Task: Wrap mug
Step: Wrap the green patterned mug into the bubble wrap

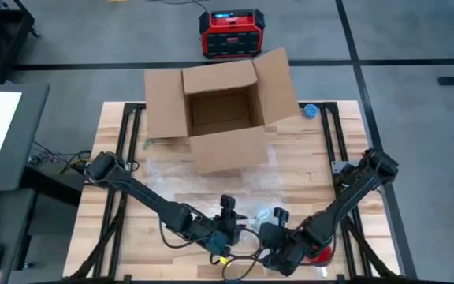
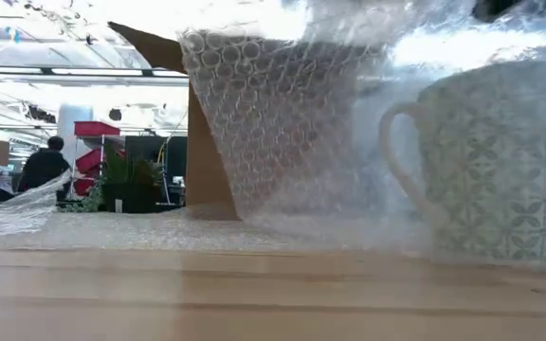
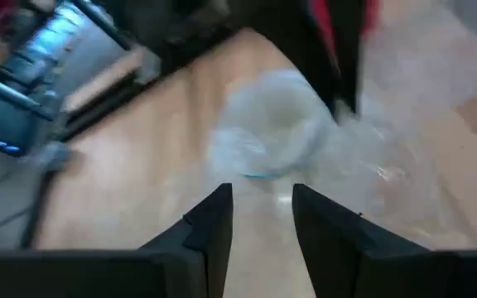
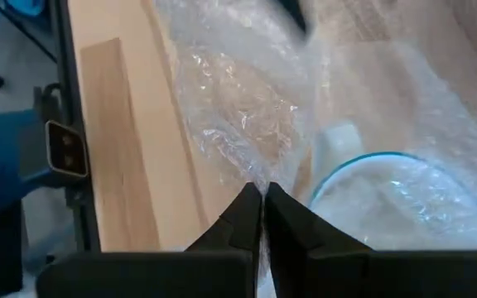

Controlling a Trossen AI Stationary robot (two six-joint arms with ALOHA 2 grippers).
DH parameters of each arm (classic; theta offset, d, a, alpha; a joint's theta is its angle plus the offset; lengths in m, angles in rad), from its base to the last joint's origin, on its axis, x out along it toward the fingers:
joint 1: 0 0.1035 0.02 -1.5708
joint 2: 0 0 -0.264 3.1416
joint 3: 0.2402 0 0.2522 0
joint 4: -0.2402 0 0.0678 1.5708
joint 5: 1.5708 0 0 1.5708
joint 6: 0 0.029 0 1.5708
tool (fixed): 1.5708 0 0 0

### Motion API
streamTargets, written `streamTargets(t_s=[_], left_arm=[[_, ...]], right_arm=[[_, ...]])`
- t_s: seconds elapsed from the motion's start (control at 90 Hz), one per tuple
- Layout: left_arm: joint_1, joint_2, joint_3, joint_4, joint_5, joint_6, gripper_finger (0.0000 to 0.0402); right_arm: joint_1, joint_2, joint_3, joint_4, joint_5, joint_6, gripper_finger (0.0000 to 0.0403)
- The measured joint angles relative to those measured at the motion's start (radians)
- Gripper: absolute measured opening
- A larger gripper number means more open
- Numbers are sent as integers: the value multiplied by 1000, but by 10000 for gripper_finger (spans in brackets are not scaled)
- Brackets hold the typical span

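Note:
A patterned white-and-green mug (image 2: 500, 161) stands upright on the table near its front edge, handle (image 2: 396, 161) turned sideways; its blue-edged rim (image 4: 387, 178) shows in the right wrist view. A clear bubble wrap sheet (image 2: 282, 123) lies under and around it, one part raised beside the mug. My right gripper (image 4: 262, 203) is shut on the wrap right next to the mug (image 1: 278, 214). My left gripper (image 3: 262, 215) is open a little short of the wrapped mug (image 3: 267, 136), with nothing between its fingers. Both grippers (image 1: 243, 229) (image 1: 268, 234) meet near the table's front middle. My right gripper pinches a bunched part of the bubble wrap (image 4: 255, 178) between its two fingertips, close beside the mug's rim. The wrap rises crumpled from the fingers and spreads away over the table; one layer or several, I cannot tell.
An open cardboard box (image 1: 223, 114) stands at the table's far middle, flaps up. A small blue object (image 1: 310, 111) lies by the box on the right. A red item (image 1: 319, 254) sits at the front edge by my right arm. Bare wood shows at the left.

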Motion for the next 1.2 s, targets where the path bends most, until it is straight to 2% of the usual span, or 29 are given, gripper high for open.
streamTargets(t_s=[0.189, 0.344, 0.4, 0.611, 0.867, 0.933, 1.1, 1.2], left_arm=[[-46, -30, 0, -24, 32, 15, 107], [-70, -14, -5, -40, 170, 43, 107], [-73, -9, -21, 4, 208, 42, 107], [-66, 24, -38, 64, 235, 63, 107], [-41, 64, -37, 118, 251, 77, 107], [-38, 64, -37, 146, 221, 77, 107], [-35, 64, -37, 196, 15, 81, 107], [-18, 64, -37, 191, -57, 57, 107]], right_arm=[[-4, 0, 41, -47, 0, 21, 0], [-4, -1, 73, -183, 3, 96, 0], [-6, -1, 77, -224, 4, 125, 0], [-19, -1, 77, -311, 3, 186, 0], [-42, -1, 77, -324, 0, 191, 0], [-45, -1, 77, -324, -1, 191, 0], [-50, 0, 63, -323, -20, 183, 0], [-49, 1, 30, -330, -27, 183, 0]])
